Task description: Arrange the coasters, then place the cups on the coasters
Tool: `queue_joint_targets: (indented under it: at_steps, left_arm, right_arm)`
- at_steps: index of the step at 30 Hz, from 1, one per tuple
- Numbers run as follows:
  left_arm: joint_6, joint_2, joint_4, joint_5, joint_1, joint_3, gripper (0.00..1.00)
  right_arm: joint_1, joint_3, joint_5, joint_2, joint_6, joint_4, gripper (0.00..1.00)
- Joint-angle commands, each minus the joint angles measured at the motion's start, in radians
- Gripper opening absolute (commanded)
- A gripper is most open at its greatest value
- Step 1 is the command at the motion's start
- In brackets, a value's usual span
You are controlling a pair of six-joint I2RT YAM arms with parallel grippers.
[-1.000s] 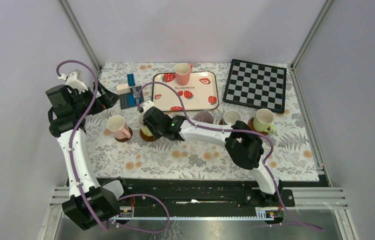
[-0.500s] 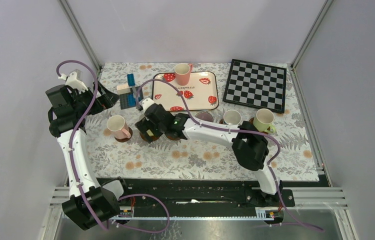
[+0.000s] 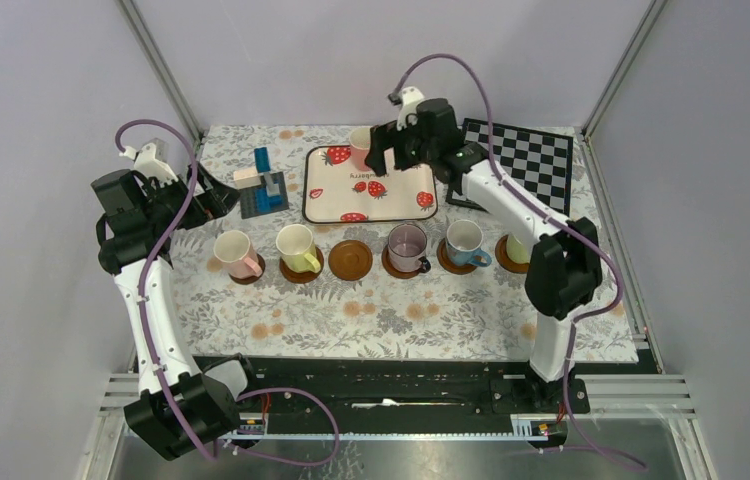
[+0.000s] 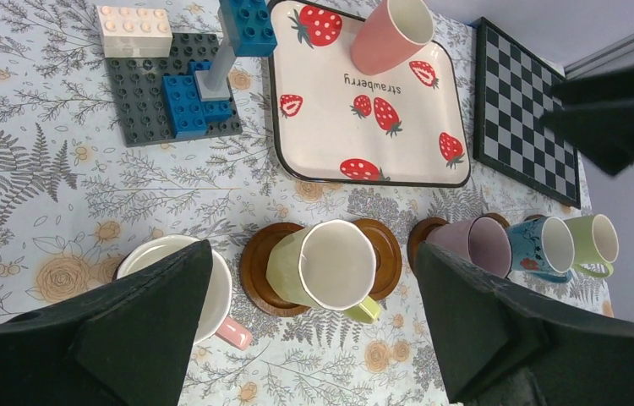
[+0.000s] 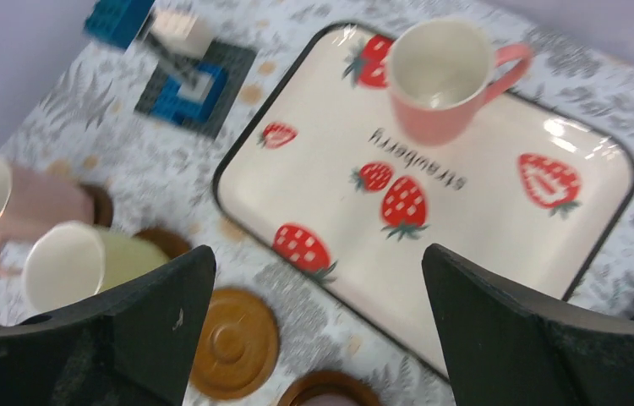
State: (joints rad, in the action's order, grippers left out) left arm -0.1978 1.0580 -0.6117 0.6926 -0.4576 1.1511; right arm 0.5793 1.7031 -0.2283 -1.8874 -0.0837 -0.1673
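Note:
Several brown coasters lie in a row across the table. From the left stand a pale pink cup [image 3: 236,252], a yellow-green cup [image 3: 298,247], one bare coaster [image 3: 351,260], a mauve cup [image 3: 407,245] and a light blue cup [image 3: 465,241]. The green cup [image 4: 597,241] at the right end is mostly hidden by my right arm in the top view. A pink cup [image 5: 440,80] stands on the strawberry tray [image 5: 483,228]. My right gripper [image 3: 387,152] hangs open above the tray, next to that cup. My left gripper [image 3: 211,196] is open and empty, high over the row's left end.
A black-and-white chessboard [image 3: 514,170] lies at the back right. A toy-brick build [image 3: 261,190] on a dark plate stands left of the tray. The enclosure walls close in at the back and both sides.
My right gripper opened and let go of the yellow-green cup on its coaster, then swung up and back to the tray by the pink cup. The left arm has not moved.

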Motion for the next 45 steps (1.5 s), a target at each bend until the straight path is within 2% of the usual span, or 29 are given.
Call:
queue_joint_targets:
  at_steps: [1, 5, 7, 12, 17, 22, 26, 34, 45]
  left_arm:
    - [0.024, -0.008, 0.03, 0.036, -0.006, -0.003, 0.99]
    - [0.026, -0.006, 0.03, 0.026, -0.005, -0.009, 0.99]
    - [0.026, -0.004, 0.03, 0.024, -0.005, -0.011, 0.99]
    - [0.018, -0.012, 0.032, 0.014, -0.006, -0.02, 0.99]
    - [0.017, -0.018, 0.038, -0.003, -0.005, -0.029, 0.99]
    - [0.014, -0.013, 0.04, -0.009, -0.006, -0.036, 0.99]
    - [0.007, -0.019, 0.047, -0.008, -0.005, -0.047, 0.99]
    - [-0.006, -0.01, 0.053, -0.005, -0.006, -0.041, 0.99]
    - [-0.012, -0.002, 0.066, -0.009, -0.005, -0.051, 0.99]
  right_arm:
    - [-0.071, 0.089, -0.002, -0.076, -0.029, 0.138, 0.99]
    - [-0.119, 0.175, 0.108, -0.191, -0.026, 0.257, 0.91]
    - [-0.131, 0.258, 0.151, -0.27, -0.027, 0.257, 0.86]
    - [-0.158, 0.51, 0.129, -0.487, -0.038, 0.21, 0.76]
    - [-0.166, 0.662, 0.188, -0.627, -0.003, 0.249, 0.72]
    - [-0.174, 0.685, 0.22, -0.692, 0.029, 0.354, 0.67]
    - [-0.174, 0.757, 0.222, -0.755, 0.057, 0.37, 0.64]
    - [-0.177, 0.792, 0.257, -0.819, 0.11, 0.43, 0.63]
    - [-0.191, 0.794, 0.165, -0.848, 0.128, 0.461, 0.56]
